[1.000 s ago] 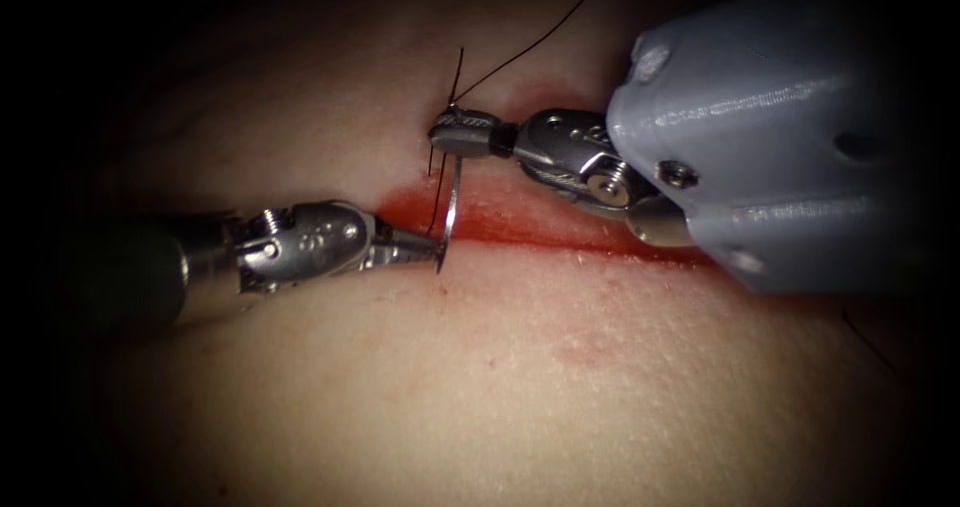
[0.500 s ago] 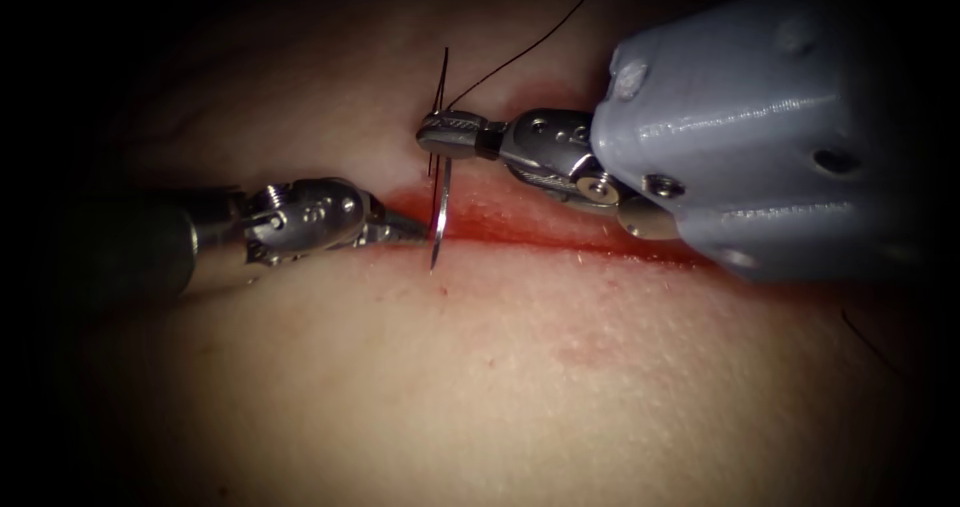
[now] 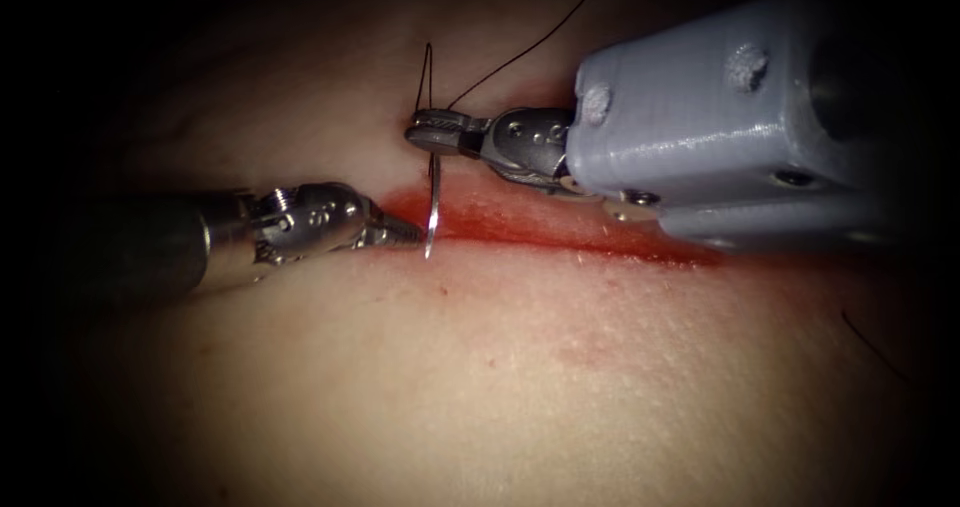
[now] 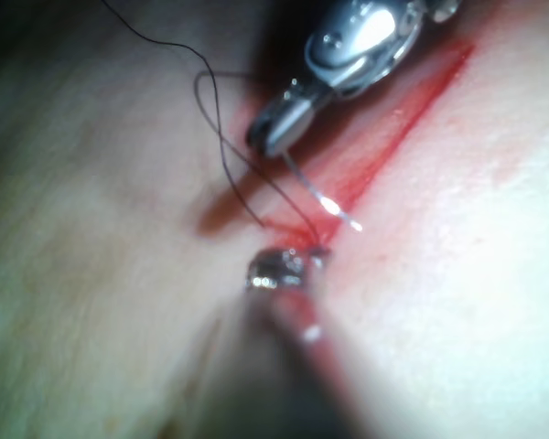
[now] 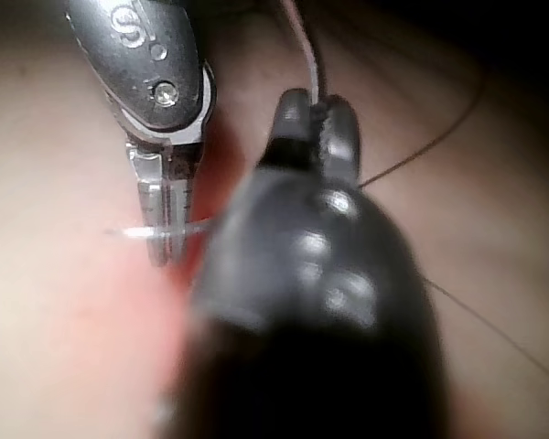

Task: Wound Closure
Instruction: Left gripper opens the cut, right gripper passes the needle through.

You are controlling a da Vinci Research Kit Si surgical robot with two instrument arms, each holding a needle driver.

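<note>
My right tool (image 3: pixel 425 132) has its jaws shut on the curved needle (image 3: pixel 433 202) near its tail, above the left end of the cut (image 3: pixel 560 232). The needle hangs down across the cut, with its tip at the near lip and not visibly buried. My left tool (image 3: pixel 405 234) lies on the left with jaws shut and empty, their tips beside the needle's tip. In the right wrist view the needle (image 5: pixel 128 232) crosses the left tool (image 5: pixel 165 238), beside my right tool (image 5: pixel 316 128). Dark thread (image 3: pixel 520 55) loops above the right tool and runs off up and right.
Red fluid (image 3: pixel 640 249) fills the cut and stains its lips. Pale tissue (image 3: pixel 560 367) spreads wide on the near side. A short dark strand (image 3: pixel 870 342) lies on the tissue at the far right. In the left wrist view the thread (image 4: pixel 215 119) runs down to the cut's end.
The right tool has carried the needle a little to the left and up. The needle's tip has moved back along the near lip. The left tool's jaws have drawn back leftward with it.
</note>
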